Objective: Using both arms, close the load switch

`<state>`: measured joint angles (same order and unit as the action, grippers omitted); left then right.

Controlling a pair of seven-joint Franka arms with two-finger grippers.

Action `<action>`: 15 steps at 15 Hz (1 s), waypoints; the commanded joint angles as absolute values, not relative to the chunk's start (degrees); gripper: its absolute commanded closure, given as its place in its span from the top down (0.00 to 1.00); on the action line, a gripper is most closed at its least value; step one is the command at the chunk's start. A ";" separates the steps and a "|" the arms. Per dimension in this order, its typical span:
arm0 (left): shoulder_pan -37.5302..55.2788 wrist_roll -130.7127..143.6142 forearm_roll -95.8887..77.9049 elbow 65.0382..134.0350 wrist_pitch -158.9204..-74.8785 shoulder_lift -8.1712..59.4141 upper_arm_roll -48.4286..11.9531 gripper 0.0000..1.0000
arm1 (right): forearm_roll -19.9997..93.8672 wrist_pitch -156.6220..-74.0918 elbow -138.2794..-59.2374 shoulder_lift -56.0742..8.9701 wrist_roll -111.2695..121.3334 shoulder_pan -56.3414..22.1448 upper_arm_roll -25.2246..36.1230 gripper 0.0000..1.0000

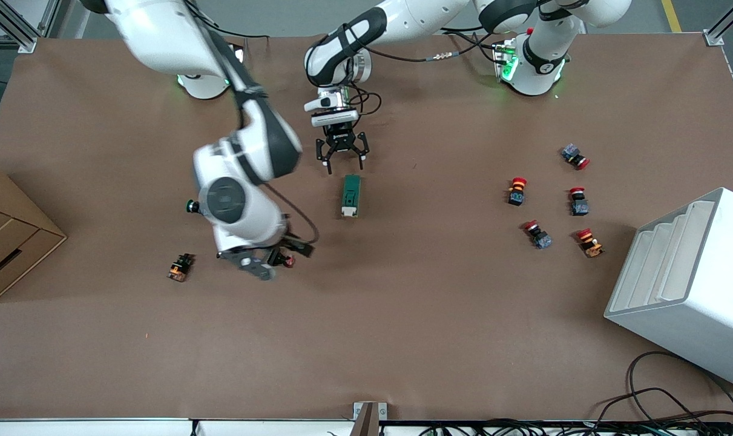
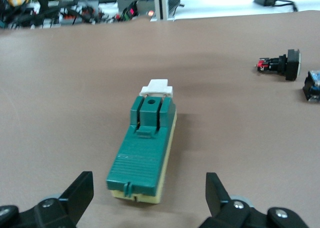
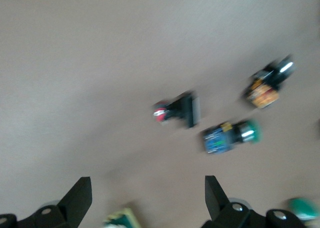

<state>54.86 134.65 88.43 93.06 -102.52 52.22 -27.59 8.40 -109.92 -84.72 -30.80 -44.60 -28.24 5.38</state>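
The load switch (image 1: 350, 195) lies mid-table, a dark green oblong on a pale yellow base. Its white handle (image 2: 157, 88) sticks out at the end nearer the front camera. My left gripper (image 1: 342, 158) hangs open just over the table at the switch's other end. In the left wrist view its fingers (image 2: 80, 192) stand wide on either side of the load switch (image 2: 145, 155) without touching it. My right gripper (image 1: 269, 259) is high over the table toward the right arm's end, open and blurred. In the right wrist view a corner of the load switch (image 3: 121, 219) shows between the open right gripper's (image 3: 147, 195) fingers.
Beside the right gripper lie a black button with a red tip (image 1: 284, 260), an orange-bodied one (image 1: 180, 266) and a green-capped one (image 1: 192, 206). Several red-capped buttons (image 1: 517, 191) lie toward the left arm's end, next to a white rack (image 1: 687, 284). A cardboard box (image 1: 9, 242) stands at the right arm's end.
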 commanded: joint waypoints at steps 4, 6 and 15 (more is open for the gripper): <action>53.27 122.72 74.30 81.32 -103.45 51.33 -27.68 0.99 | 1.94 -96.35 -86.84 -19.97 -15.96 -14.87 4.13 1.00; 51.08 114.57 68.24 79.28 -103.45 49.06 -27.69 0.99 | 0.45 -93.79 -86.75 -17.24 -4.19 -9.35 4.04 1.00; 37.37 98.28 49.93 74.71 -103.62 38.68 -27.86 1.00 | -2.99 -82.54 -79.13 -11.78 4.92 -0.88 4.13 1.00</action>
<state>40.05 100.80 52.90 74.61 -103.28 41.05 -27.62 -1.38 -85.05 -82.75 -12.26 5.08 -1.66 5.30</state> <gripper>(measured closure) 0.000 0.000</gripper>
